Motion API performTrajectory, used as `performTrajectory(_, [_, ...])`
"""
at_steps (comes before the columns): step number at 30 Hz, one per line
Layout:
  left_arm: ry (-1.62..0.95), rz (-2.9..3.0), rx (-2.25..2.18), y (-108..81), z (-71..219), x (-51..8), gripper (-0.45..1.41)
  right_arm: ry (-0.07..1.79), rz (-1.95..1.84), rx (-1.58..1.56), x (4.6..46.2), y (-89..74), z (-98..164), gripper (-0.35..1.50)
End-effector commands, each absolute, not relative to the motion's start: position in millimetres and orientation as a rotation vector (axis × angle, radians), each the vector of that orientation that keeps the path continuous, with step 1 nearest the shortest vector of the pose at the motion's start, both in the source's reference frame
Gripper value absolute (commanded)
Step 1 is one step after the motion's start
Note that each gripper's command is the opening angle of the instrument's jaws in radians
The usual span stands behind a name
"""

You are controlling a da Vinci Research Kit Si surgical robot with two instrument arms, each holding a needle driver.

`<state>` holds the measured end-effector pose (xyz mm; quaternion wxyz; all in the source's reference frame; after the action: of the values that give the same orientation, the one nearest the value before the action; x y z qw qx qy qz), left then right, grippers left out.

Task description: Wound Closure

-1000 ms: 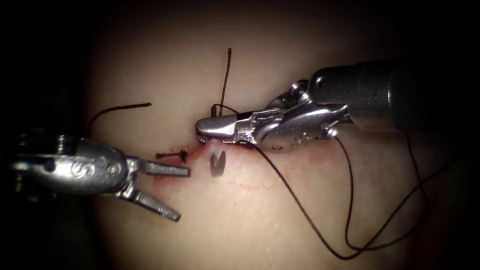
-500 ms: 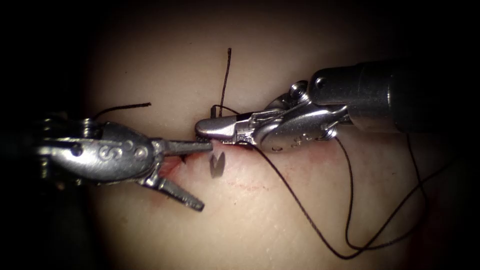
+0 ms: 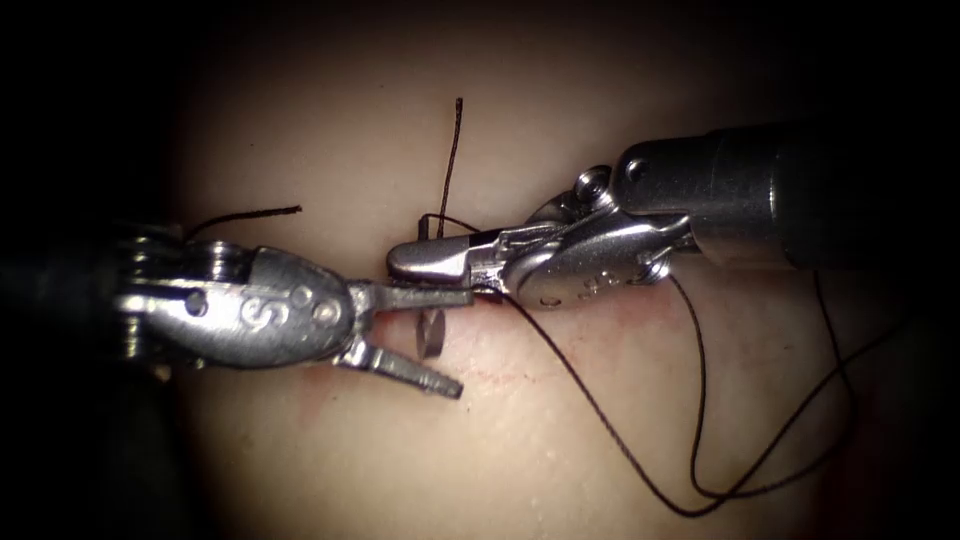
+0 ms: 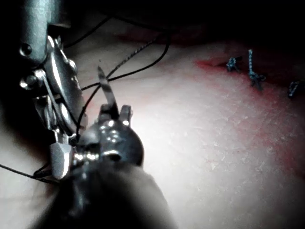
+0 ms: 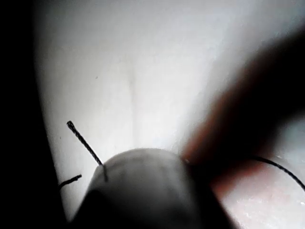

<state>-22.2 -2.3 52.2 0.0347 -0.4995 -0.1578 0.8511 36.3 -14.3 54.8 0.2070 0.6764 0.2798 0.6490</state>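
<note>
My right tool (image 3: 396, 262) reaches in from the right, its jaws shut at the cut (image 3: 500, 375), apparently on the rear of the needle, though the grip itself is hidden. The needle is in the tissue (image 3: 560, 440). Its front part (image 3: 431, 334) rises out just below the right jaws. My left tool (image 3: 463, 343) has its jaws open, one above and one below that exposed piece, holding nothing. In the left wrist view the needle tip (image 4: 106, 89) stands up from the left jaws (image 4: 114, 112). The thread (image 3: 640, 470) runs from under the right jaws in a long loop to the right.
A cut thread end (image 3: 453, 150) stands up behind the right jaws, and another (image 3: 250, 213) lies at the left. Earlier knots (image 4: 252, 71) sit along the red-stained cut. Red fluid (image 3: 340, 375) tints the tissue beneath the left tool.
The left tool has moved right with its jaws open, from beside the cut to either side of the exposed needle. The right tool has barely moved.
</note>
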Motion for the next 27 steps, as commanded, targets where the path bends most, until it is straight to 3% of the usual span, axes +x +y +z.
performTrajectory(1, [-0.583, 2.495, -1.435, -2.6, 52.2, -22.4, -0.45, 0.782, 1.806, 1.884, 37.2, -14.0, 55.0, -0.35])
performTrajectory(2, [-0.727, 2.308, -1.288, -2.3, 51.7, -22.0, -0.45, 0.799, 1.796, 1.864, 37.2, -13.9, 54.9, -0.35])
performTrajectory(4, [-0.742, 2.288, -1.273, -2.0, 51.6, -21.8, -0.45, 0.85, 1.76, 1.817, 37.2, -13.8, 54.7, -0.35])
performTrajectory(5, [-0.745, 2.288, -1.273, -1.9, 51.6, -21.7, -0.45, 0.921, 1.706, 1.745, 37.3, -13.7, 54.5, -0.27])
performTrajectory(8, [-0.76, 2.236, -1.313, -1.6, 52.4, -21.2, -0.45, 1.205, 1.486, 1.393, 37.3, -13.3, 53.7, 1.13])
performTrajectory(9, [-0.766, 2.21, -1.321, -1.6, 52.8, -21.1, -0.45, 1.248, 1.455, 1.327, 37.3, -13.1, 53.4, 1.2])
performTrajectory(12, [-1.014, 1.717, -1.117, -1.3, 54.5, -20.7, -0.45, 1.414, 1.274, 1.009, 36.9, -11.5, 52.1, 1.2])
performTrajectory(15, [-1.099, 1.478, -1.014, -0.5, 55.1, -20.3, -0.45, 1.509, 1.065, 0.764, 36.3, -9.7, 50.9, 1.35])
performTrajectory(18, [-1.149, 1.193, -0.877, 0.3, 54.9, -19.8, -0.45, 1.567, 0.884, 0.629, 34.6, -8.0, 49.2, 1.2])
performTrajectory(22, [-1.271, 0.885, -0.827, 1.4, 54.3, -18.9, -0.45, 1.549, 0.738, 0.509, 32.1, -6.4, 46.8, 1.08])
performTrajectory(27, [-1.298, 0.688, -0.785, 3.6, 52.7, -17.8, -0.45, 1.488, 0.581, 0.4, 30.5, -3.9, 43.9, 1.16])
